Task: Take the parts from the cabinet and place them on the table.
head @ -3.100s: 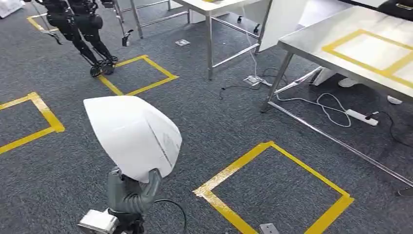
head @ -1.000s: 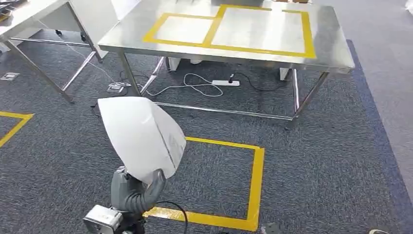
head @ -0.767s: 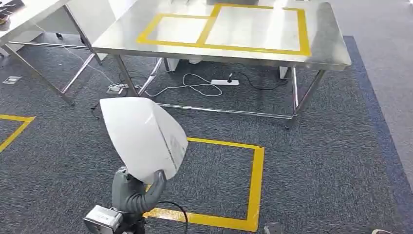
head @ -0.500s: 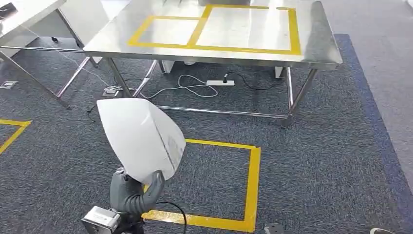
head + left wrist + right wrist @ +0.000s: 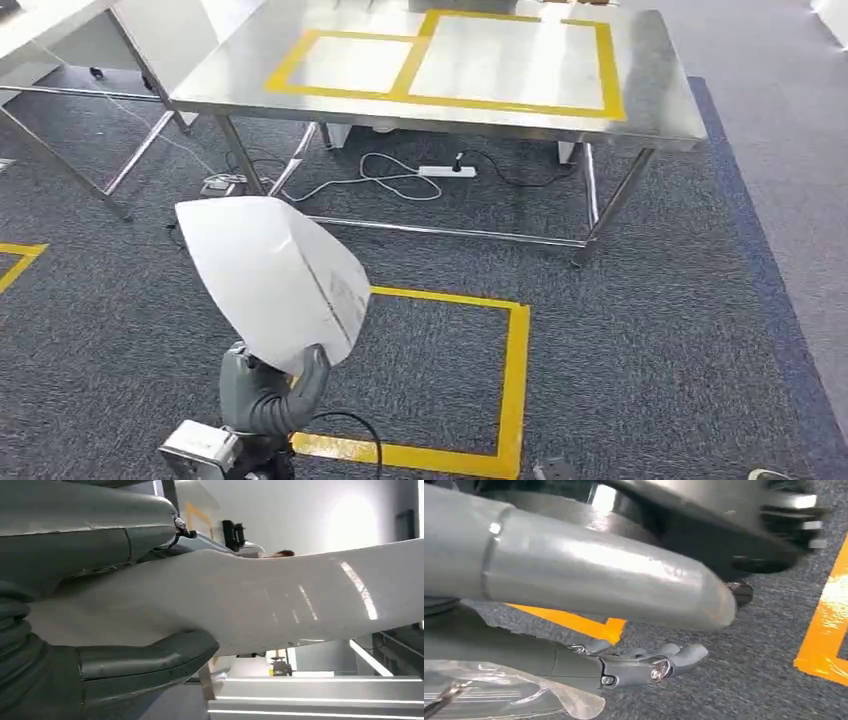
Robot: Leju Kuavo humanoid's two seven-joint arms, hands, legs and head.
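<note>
My left hand [image 5: 268, 395] is low on the left, fingers closed round the bottom edge of the part [image 5: 272, 278], a broad white curved shell that stands up from my grip and tilts a little to the left. In the left wrist view the thumb [image 5: 145, 660] presses on one face of the part [image 5: 260, 605] and the rest of the hand [image 5: 75, 587] lies against the other face, so the shell is clamped between them.

On the far left, a strip of yellow tape [image 5: 18, 262] lies on the grey carpet [image 5: 650, 350], and the legs of a second table [image 5: 60, 165] stand beyond it. Just right of the part, a yellow taped square [image 5: 505, 385] marks the floor in front of me.

Ahead stands the steel worktop [image 5: 660, 105], with yellow taped rectangles [image 5: 415, 70] on its top. Under it, a white power strip [image 5: 445, 171] and loose cables [image 5: 375, 180] lie on the carpet, and a crossbar [image 5: 450, 233] joins the legs.

In the right wrist view my right hand [image 5: 649, 665] hangs over the carpet [image 5: 764, 630], fingers held out nearly straight, holding nothing. A crumpled clear plastic film [image 5: 519, 695] shows beside the wrist there; I cannot tell what it belongs to.
</note>
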